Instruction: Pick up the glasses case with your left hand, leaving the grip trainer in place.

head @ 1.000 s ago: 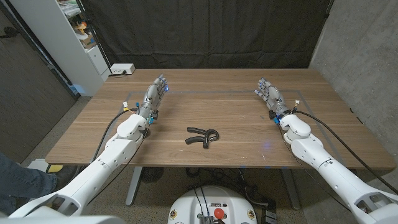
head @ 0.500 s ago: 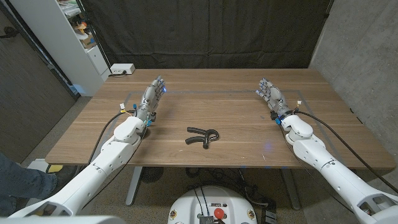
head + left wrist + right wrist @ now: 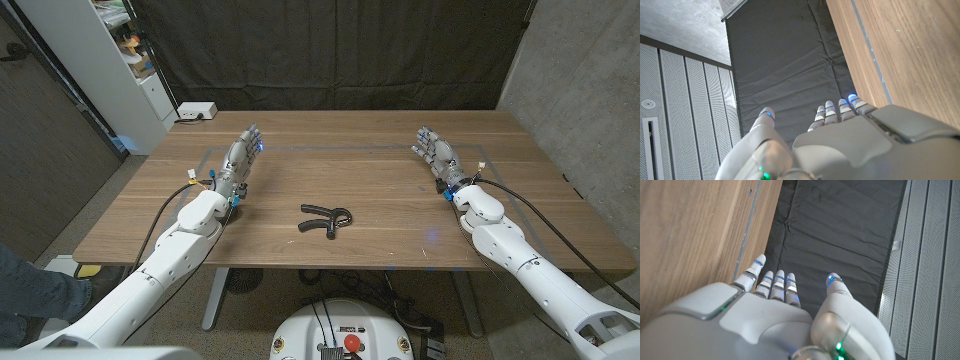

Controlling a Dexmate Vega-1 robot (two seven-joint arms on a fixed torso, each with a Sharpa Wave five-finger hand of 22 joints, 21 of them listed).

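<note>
Two robot hands are over the wooden table [image 3: 380,240], one at each side, and both hold nothing. On the left side, the left hand [image 3: 240,158] is near the table's left part, with its fingers [image 3: 832,112] stretched forward and slightly apart; the thumb stands away from them, as the left wrist view shows it. A white box [image 3: 196,111] with a cable sits at the far left corner of the table, behind this hand. In the middle, closer to the near edge, lies the black grip trainer [image 3: 325,218], with its two handles pointing to the left; it is well apart from both hands and nothing touches it. A glasses case I cannot find on the table in any picture. On the right side, the right hand [image 3: 434,152] has its fingers [image 3: 776,284] also extended and a little apart, the thumb separate, with nothing between them.
</note>
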